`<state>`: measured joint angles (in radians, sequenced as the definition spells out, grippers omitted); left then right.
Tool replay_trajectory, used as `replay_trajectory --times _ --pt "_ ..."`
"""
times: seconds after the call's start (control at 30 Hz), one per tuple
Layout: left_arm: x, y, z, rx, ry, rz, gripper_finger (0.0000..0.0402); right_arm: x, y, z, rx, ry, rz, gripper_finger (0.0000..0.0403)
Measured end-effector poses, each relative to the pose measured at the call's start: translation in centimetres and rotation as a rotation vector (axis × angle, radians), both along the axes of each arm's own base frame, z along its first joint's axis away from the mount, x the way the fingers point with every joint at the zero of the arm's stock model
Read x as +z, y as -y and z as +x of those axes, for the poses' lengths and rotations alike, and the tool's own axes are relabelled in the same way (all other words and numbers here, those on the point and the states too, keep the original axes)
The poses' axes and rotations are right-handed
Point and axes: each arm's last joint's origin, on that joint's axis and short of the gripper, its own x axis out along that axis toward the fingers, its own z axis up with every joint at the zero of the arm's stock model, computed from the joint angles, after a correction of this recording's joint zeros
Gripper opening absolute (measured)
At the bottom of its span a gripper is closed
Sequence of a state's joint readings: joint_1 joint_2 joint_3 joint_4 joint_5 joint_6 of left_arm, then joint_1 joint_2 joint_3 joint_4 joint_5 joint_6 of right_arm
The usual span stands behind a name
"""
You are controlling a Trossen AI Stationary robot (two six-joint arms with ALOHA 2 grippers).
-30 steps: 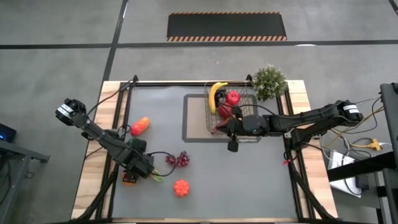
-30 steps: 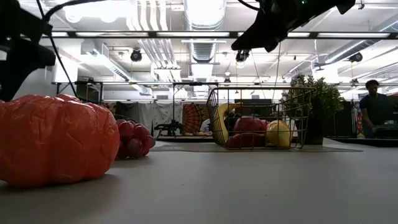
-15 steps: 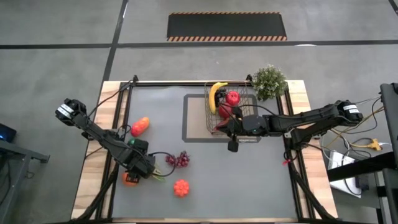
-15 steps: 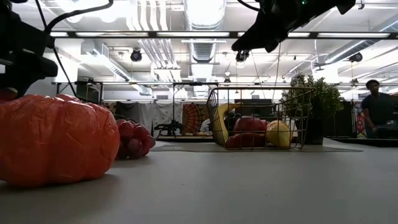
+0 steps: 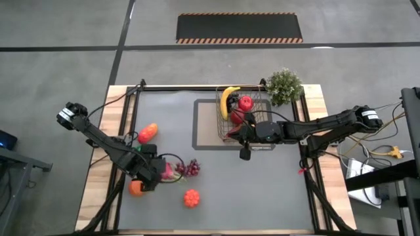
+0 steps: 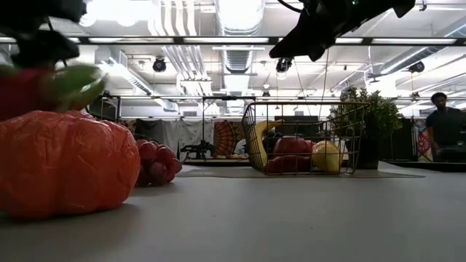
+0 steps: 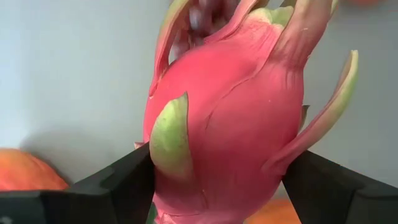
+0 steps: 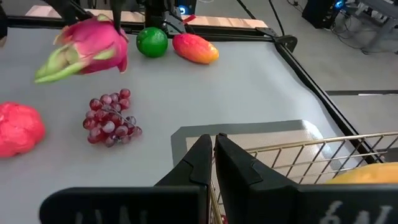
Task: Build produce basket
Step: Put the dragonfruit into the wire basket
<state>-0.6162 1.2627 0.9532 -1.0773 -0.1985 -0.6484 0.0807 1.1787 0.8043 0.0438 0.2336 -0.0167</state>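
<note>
My left hand [image 5: 159,173] grips the pink dragon fruit [image 7: 230,118], one finger [image 7: 118,180] pressed against each side of it, and holds it up off the desk [image 5: 262,183] near the front left corner. In the right wrist view the dragon fruit hangs in the air above the grey surface, its green tips pointing sideways. Just beside it on the desk lie the red grapes [image 5: 189,168], and nearer the front edge sits the crumpled orange-red fruit [image 5: 191,197]. A mango [image 5: 147,132] lies further back on the left, with a green fruit [image 8: 152,42] close by it. An orange [image 5: 135,188] shows at the left edge beneath my arm, though I cannot tell whether it touches anything.

My right hand [image 5: 245,154] is closed on nothing, its fingers pressed together, and hovers at the front edge of the basket [image 5: 259,134]. The basket stands on the mat [image 5: 205,124] at the back right of the desk and holds a banana [image 5: 227,99], red apples [image 5: 244,103] and a yellowish fruit [image 6: 325,156]. A potted plant [image 5: 283,85] stands at its far right corner.
</note>
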Motion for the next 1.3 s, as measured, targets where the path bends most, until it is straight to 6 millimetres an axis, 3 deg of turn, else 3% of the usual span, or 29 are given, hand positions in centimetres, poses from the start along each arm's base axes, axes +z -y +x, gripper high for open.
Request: replay_trajectory --times 0.17,0.4,0.63,0.9,1.1,1.3 --pt "2.3 0.0 0.6 0.009 0.15 0.054 0.0283 -0.8 -0.1 0.2 0.004 0.014 0.008 0.0013" --pt "5.5 -0.3 1.5 -0.072 0.53 0.165 0.0283 -1.7 -0.1 0.4 0.03 0.073 -0.046 0.0013" --pt "6.4 -1.1 3.0 -0.05 0.884 0.291 0.0283 -1.2 -0.4 0.6 0.095 0.178 0.027 0.0027" --pt "3.6 -2.4 4.3 0.041 1.096 0.275 0.0283 -0.8 -1.3 1.4 0.203 0.292 -0.017 0.016" --pt "3.1 -3.6 4.9 0.157 1.215 0.251 0.0283 0.8 -1.4 1.7 0.21 0.424 -0.054 0.0275" --pt "2.4 -4.1 6.2 0.199 1.231 0.271 0.0283 1.1 -1.5 2.9 0.205 0.472 -0.056 0.0341"
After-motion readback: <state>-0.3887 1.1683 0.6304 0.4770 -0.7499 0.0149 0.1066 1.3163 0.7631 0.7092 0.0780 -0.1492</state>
